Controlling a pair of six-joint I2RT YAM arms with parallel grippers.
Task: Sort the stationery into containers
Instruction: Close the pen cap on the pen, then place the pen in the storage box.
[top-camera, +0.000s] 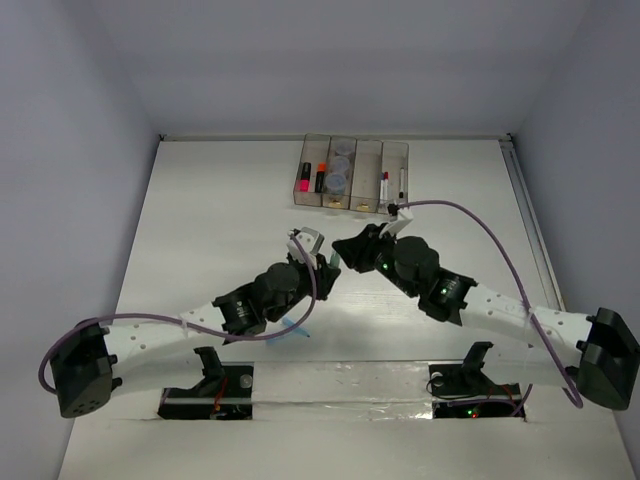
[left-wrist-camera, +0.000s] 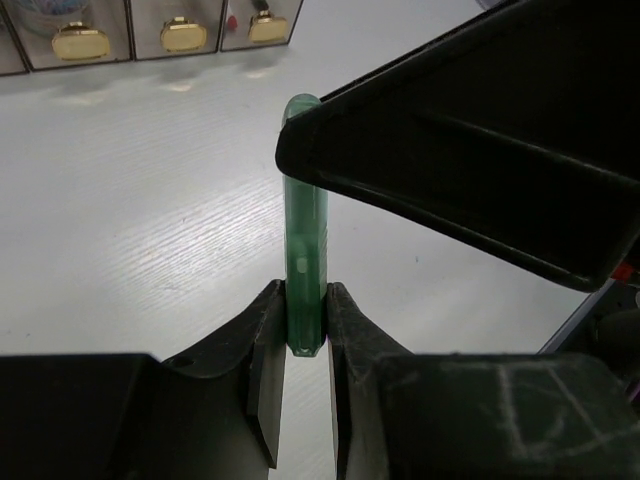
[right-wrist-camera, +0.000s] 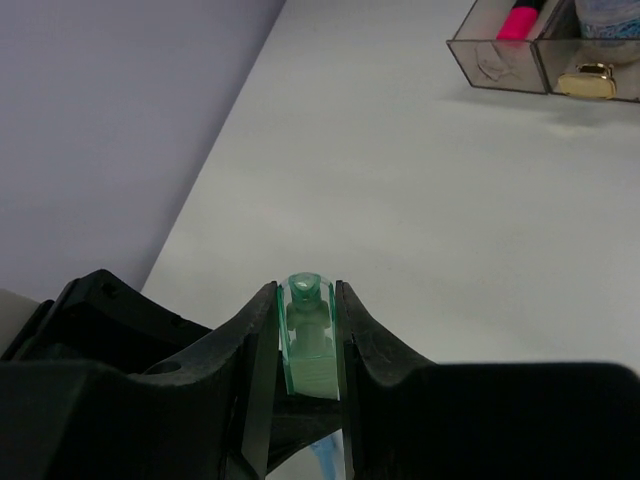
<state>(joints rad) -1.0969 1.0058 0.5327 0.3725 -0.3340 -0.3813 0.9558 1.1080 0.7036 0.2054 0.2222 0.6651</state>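
Note:
A green translucent capped piece (left-wrist-camera: 305, 240) is held between both grippers above the middle of the table. My left gripper (left-wrist-camera: 305, 335) is shut on one end of it. My right gripper (right-wrist-camera: 307, 310) is shut on the other end of the green piece (right-wrist-camera: 312, 335). In the top view the left gripper (top-camera: 318, 262) and the right gripper (top-camera: 345, 250) meet tip to tip. The four joined bins (top-camera: 352, 200) stand at the back and hold a pink marker (top-camera: 303, 178), an orange marker (top-camera: 321, 177), two jars (top-camera: 341, 165) and thin pens (top-camera: 384, 188).
A light-blue piece (top-camera: 296, 326) lies on the table under the left arm. The right gripper's black body (left-wrist-camera: 470, 140) fills the upper right of the left wrist view. The bins' gold knobs (left-wrist-camera: 80, 42) show far ahead there.

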